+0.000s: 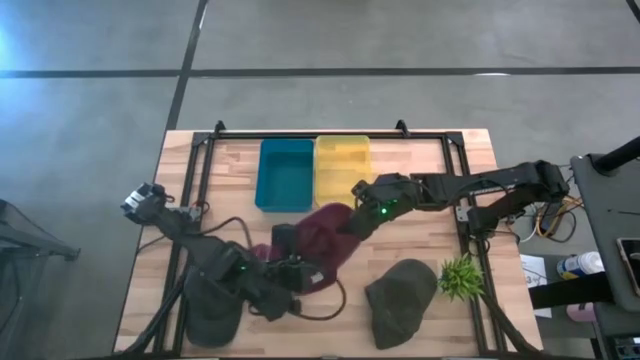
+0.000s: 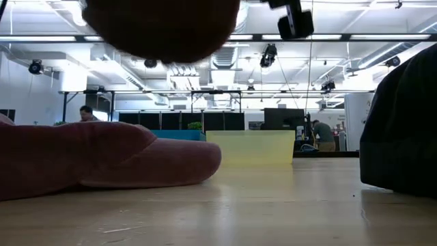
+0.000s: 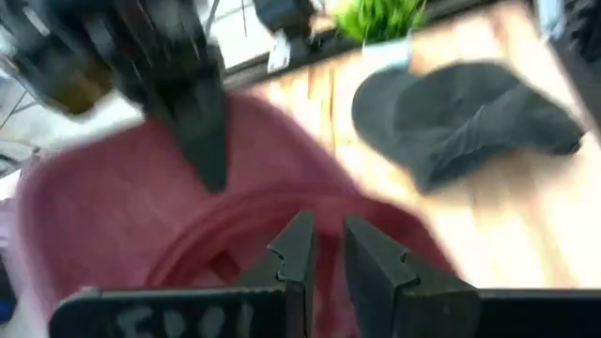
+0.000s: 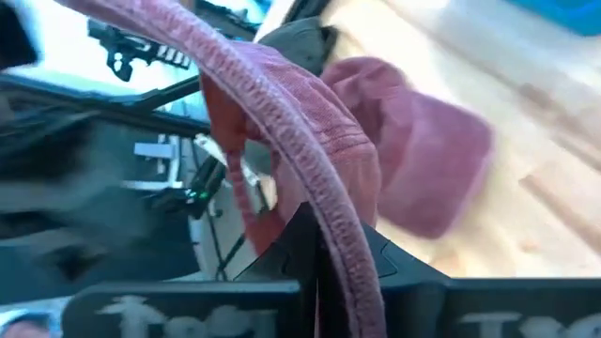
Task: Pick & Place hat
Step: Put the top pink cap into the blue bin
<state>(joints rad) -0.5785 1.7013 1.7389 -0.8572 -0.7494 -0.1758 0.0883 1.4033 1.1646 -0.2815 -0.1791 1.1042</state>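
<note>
A maroon hat (image 1: pixel 322 243) is held in the air over mid-table, above a second maroon hat on the table; the low view shows the resting hat (image 2: pixel 102 160) and the raised hat (image 2: pixel 160 24). My right gripper (image 1: pixel 357 220) is shut on its rim (image 4: pixel 310 160). My left gripper (image 3: pixel 326 246) hovers over the near side of the hat's banded rim (image 3: pixel 244 221), fingers a narrow gap apart; I cannot tell whether they touch it. A dark green hat (image 1: pixel 400 295) lies flat toward the near right. Another dark hat (image 1: pixel 212 310) lies under my left arm. My right gripper pinches the raised maroon hat's ribbed rim band (image 4: pixel 343 249) between its two fingers, which lie across the band. It comes slanting down from the table's right. The whole hat is lifted, while the other maroon hat stays on the table.
A blue bin (image 1: pixel 285 175) and a yellow bin (image 1: pixel 342 165) stand side by side at the far edge. A small green plant (image 1: pixel 460 275) sits near the right rail. A black frame (image 1: pixel 200 150) borders the wooden table. People stand in the room beyond.
</note>
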